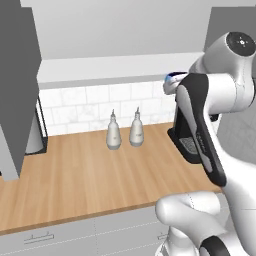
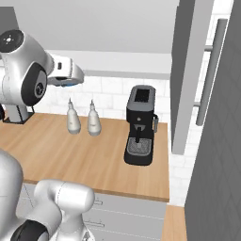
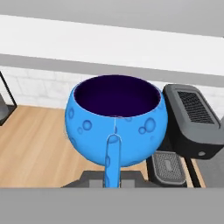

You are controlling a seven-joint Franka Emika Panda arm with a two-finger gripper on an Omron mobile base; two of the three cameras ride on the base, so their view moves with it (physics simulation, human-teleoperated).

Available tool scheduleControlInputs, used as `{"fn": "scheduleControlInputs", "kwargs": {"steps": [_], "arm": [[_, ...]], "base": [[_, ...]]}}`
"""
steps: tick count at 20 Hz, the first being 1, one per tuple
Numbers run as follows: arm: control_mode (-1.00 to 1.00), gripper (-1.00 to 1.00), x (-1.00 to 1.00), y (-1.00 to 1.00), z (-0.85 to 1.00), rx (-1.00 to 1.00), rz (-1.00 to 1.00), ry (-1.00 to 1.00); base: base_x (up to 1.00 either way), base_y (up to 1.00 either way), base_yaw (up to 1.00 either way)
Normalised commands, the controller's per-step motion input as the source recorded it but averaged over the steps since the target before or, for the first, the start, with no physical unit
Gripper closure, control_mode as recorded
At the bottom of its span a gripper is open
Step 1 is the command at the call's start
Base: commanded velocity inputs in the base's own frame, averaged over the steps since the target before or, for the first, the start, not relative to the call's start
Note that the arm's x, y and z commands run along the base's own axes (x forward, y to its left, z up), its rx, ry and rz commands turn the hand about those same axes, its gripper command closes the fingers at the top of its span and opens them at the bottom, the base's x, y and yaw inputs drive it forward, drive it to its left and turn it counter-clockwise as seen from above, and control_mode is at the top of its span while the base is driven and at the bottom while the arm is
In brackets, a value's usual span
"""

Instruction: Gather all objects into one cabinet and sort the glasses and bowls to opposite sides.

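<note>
Above wooden counter [image 3: 30, 144], round bright-blue mug [image 3: 116, 124], dark inside, bubble-spotted.

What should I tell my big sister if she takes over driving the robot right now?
Gripper: shut on the blue mug, held up in the air above the wooden counter.
Nearby: the coffee machine is just beside and below the mug; two white bottles stand by the tiled wall.
Done: one blue mug is picked up.
Left: carry it into the cabinet and set it on the glasses' side. The bowls, the cup and the cabinet's inside can't be seen from here, so check them.
</note>
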Motion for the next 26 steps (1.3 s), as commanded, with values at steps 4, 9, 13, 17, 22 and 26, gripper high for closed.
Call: {"fn": "scheduleControlInputs", "kwargs": {"steps": [4,9,13,17,22,26], "arm": [[-1.0,1.0,-0.27,0.0,-0.24,0.05,0.0,0.04],[-1.0,1.0,-0.25,0.0,-0.26,0.05,-0.01,0.08],[-1.0,1.0,-0.05,-0.01,-0.29,0.03,-0.02,0.0],[-1.0,1.0,-0.04,0.0,-0.42,0.0,0.0,0.0],[-1.0,1.0,-0.06,0.0,-0.32,0.0,0.0,0.0],[-1.0,1.0,-0.14,0.0,-0.1,0.0,0.0,0.0]], "base": [[0.0,0.0,0.0],[0.0,0.0,0.0],[0.0,0.0,0.0],[0.0,0.0,0.0],[0.0,0.0,0.0],[0.0,0.0,0.0]]}}
